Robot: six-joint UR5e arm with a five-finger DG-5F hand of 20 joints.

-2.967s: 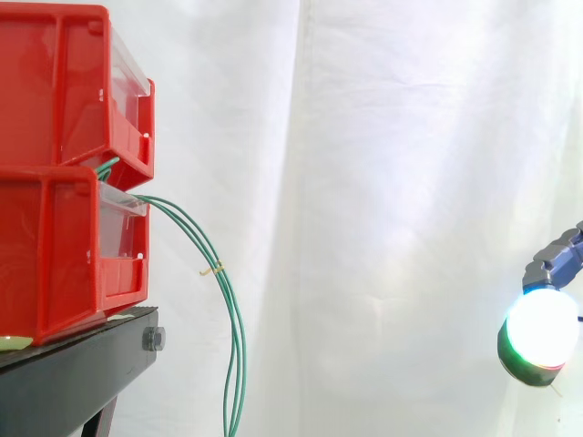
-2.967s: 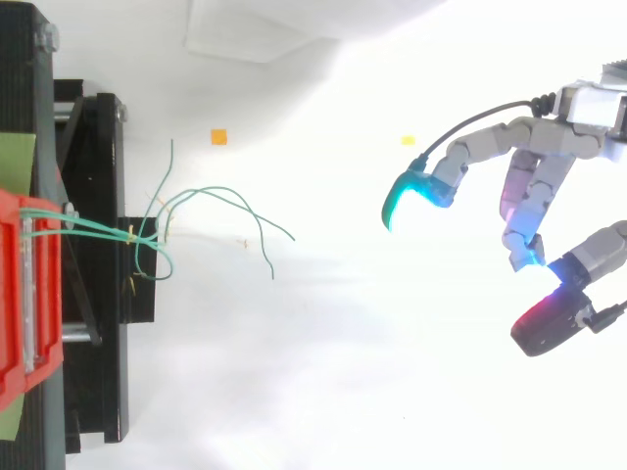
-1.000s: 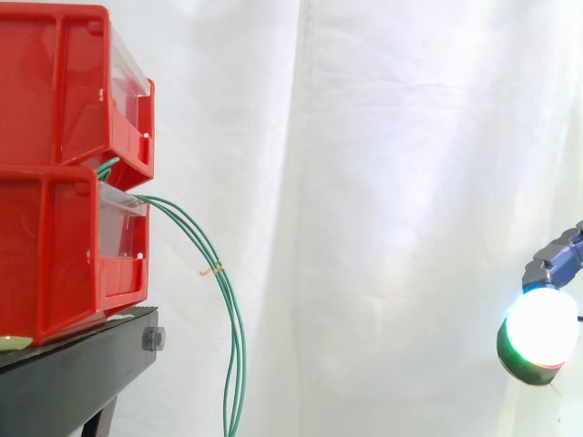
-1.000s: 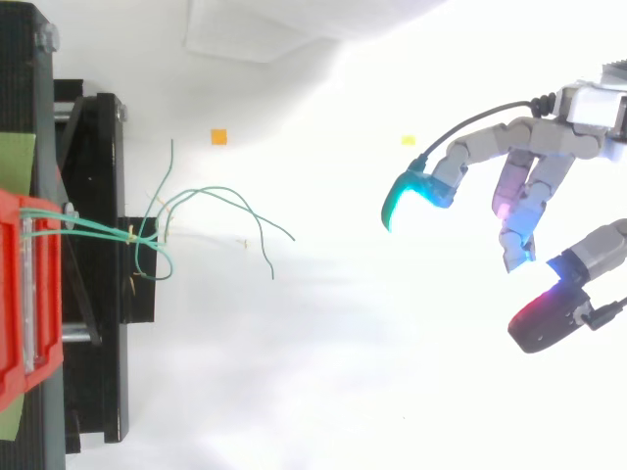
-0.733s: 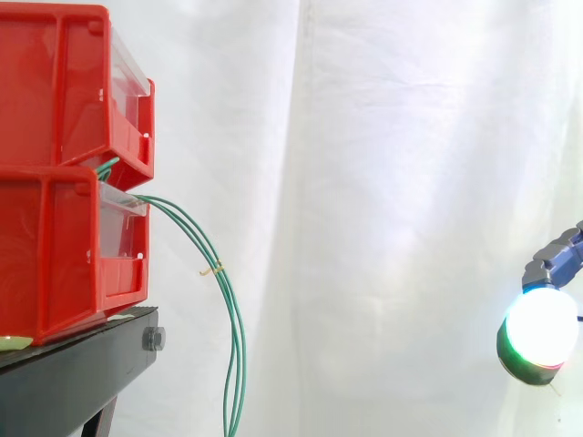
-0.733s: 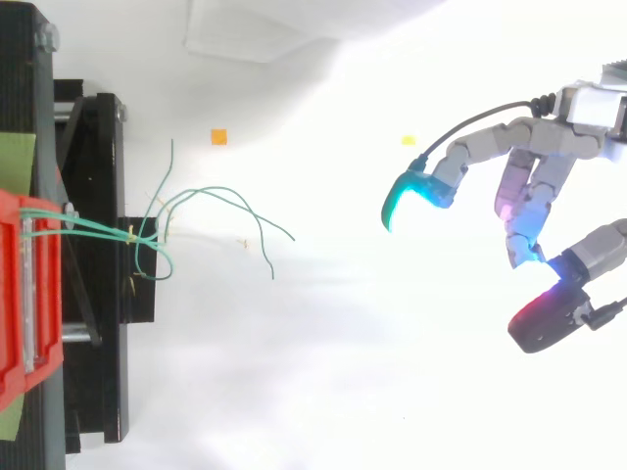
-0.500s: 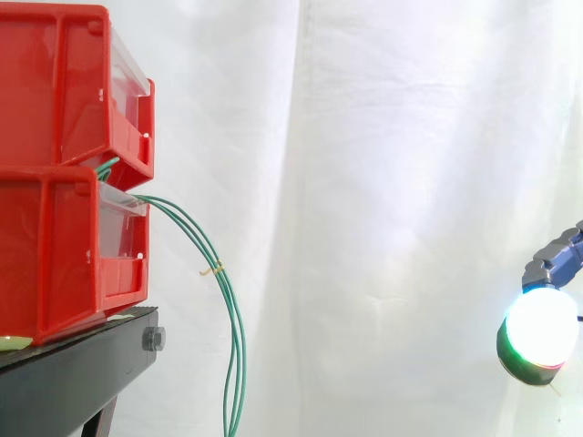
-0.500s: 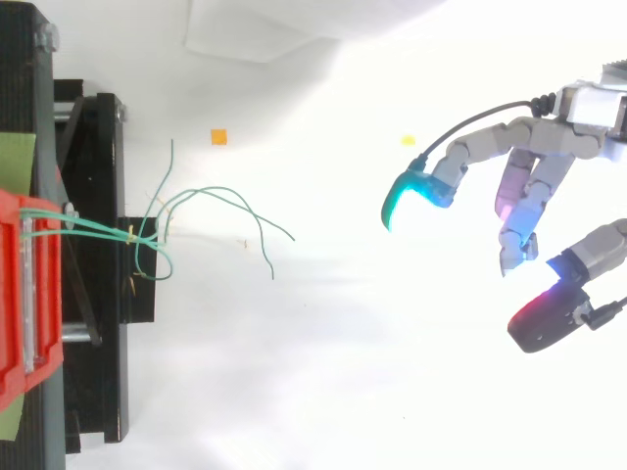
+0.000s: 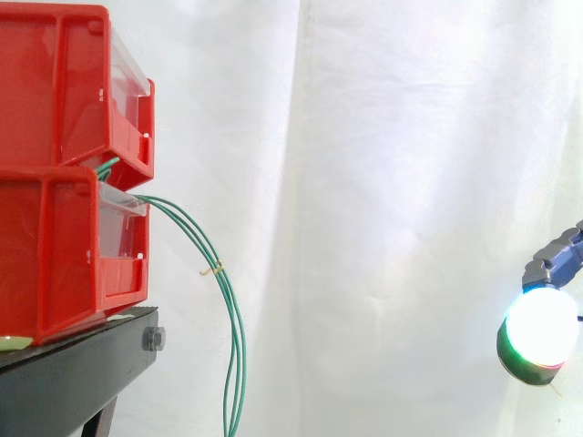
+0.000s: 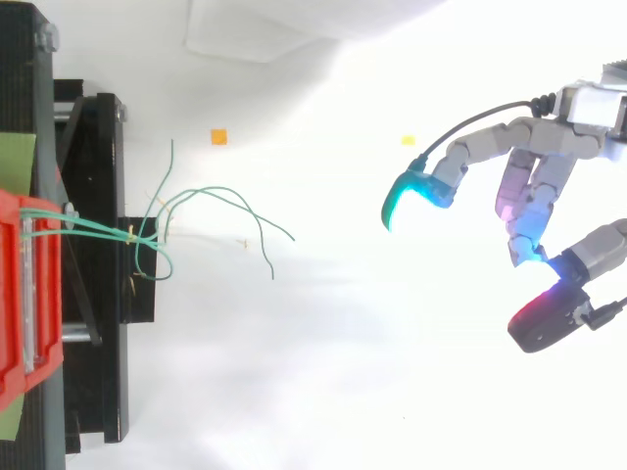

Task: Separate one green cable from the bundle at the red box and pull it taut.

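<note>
Two red bins [image 9: 64, 173] are stacked on a black stand [image 9: 82, 382] at the left. Thin green cables [image 9: 228, 319] come out between the bins and hang down in a loose bundle, held by a small tie. From above, the green cables [image 10: 211, 201] fan out from the red bin [image 10: 24, 294] with their free ends apart. My hand [image 10: 534, 186] hovers far to the right of the cables, open, its fingers relaxed and nothing between them. A glowing fingertip [image 9: 540, 332] shows at the right edge of the side view.
A white curtain hangs behind the work. A small orange marker [image 10: 218, 137] and a yellow one [image 10: 409, 141] lie on the white floor. The stand's black frame [image 10: 98, 264] reaches out under the cables.
Almost nothing: one finger of the hand shifted slightly back and forth. The cables hang as before.
</note>
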